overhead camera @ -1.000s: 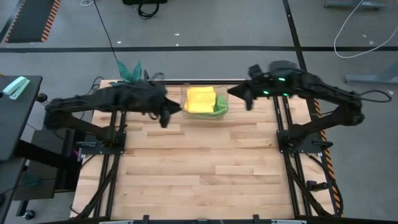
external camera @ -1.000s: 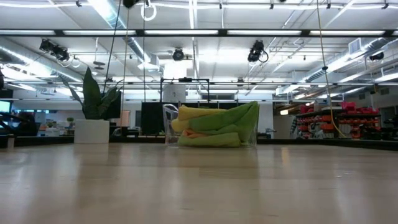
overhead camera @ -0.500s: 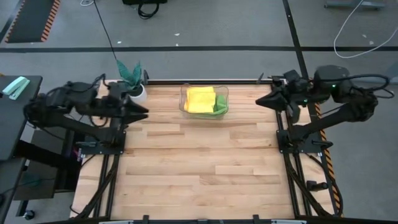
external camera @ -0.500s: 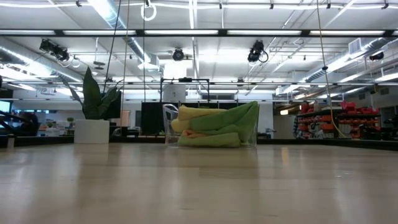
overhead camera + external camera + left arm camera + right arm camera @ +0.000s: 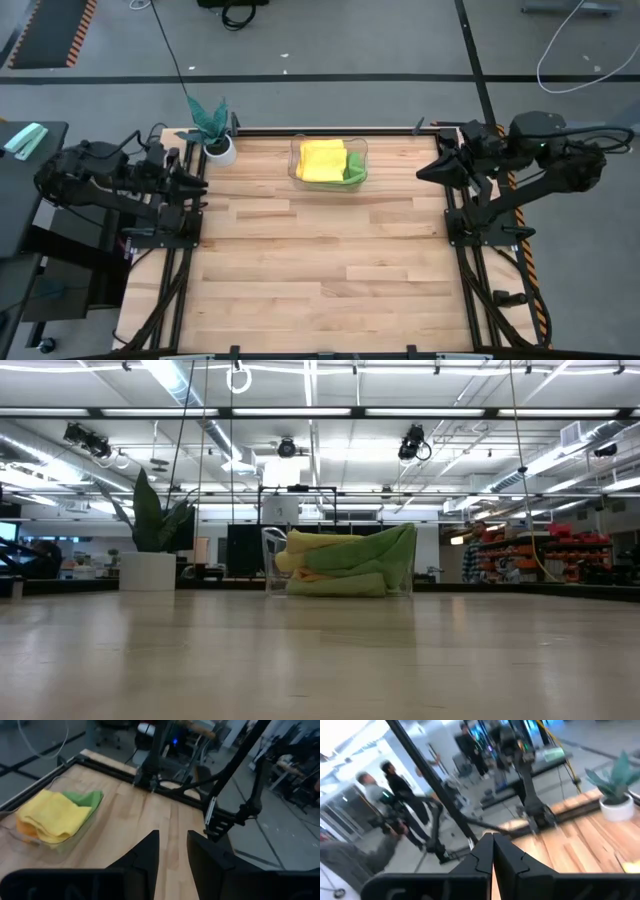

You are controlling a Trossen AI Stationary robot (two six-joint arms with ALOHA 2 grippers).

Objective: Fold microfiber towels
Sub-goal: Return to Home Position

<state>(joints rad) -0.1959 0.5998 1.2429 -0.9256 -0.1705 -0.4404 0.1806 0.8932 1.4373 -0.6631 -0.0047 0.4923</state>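
The towels lie bunched in a clear plastic bin (image 5: 329, 163) at the table's far middle. The yellow towel (image 5: 321, 160) is on top, with a green one (image 5: 355, 171) beside it. The low view shows yellow (image 5: 315, 543), orange (image 5: 318, 573) and green (image 5: 375, 553) cloth pressed against the bin's wall. My left gripper (image 5: 202, 182) is open and empty at the table's left edge, far from the bin; it also shows in the left wrist view (image 5: 173, 834). My right gripper (image 5: 421, 172) is shut and empty at the right edge; it also shows in the right wrist view (image 5: 493, 836).
A teal-leaved plant in a white pot (image 5: 214, 130) stands at the far left corner. Bare wooden tabletop (image 5: 320, 260) lies between the bin and the near edge. Arm frames stand along both side edges. People (image 5: 400, 790) show in the room beyond the table.
Both arms have drawn back from beside the bin. My left gripper has gone toward the table's left edge and my right gripper toward the right edge. The towels and the bin have stayed where they were.
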